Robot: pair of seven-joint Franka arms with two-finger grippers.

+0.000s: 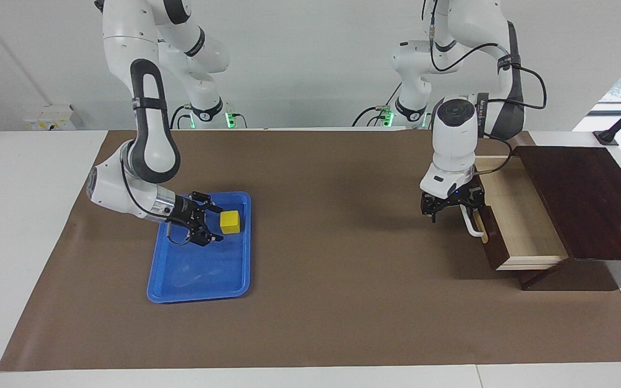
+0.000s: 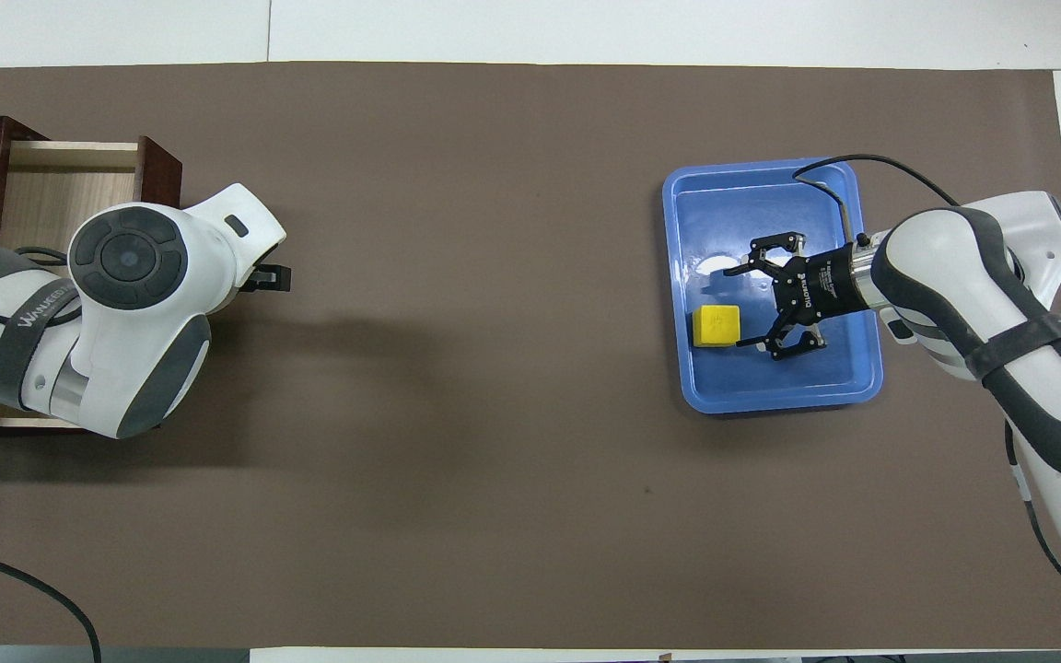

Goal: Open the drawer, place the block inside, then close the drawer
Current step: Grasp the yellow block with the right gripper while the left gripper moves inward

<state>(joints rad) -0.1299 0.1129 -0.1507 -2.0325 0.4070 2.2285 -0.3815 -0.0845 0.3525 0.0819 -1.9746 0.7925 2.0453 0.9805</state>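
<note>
The drawer (image 1: 515, 215) of the dark brown box (image 1: 585, 199) stands pulled out, its pale interior empty; it also shows in the overhead view (image 2: 70, 193). My left gripper (image 1: 453, 215) is low at the drawer's front, open, its fingers beside the white bar handle (image 1: 472, 225). In the overhead view the left arm covers it. The yellow block (image 1: 229, 222) (image 2: 717, 326) sits in the blue tray (image 1: 197, 280) (image 2: 770, 391). My right gripper (image 1: 216, 222) (image 2: 738, 307) is open, low in the tray, its fingertips right at the block, not closed on it.
A brown mat (image 1: 321, 258) covers the table between tray and drawer. The box stands at the left arm's end of the table, the tray toward the right arm's end.
</note>
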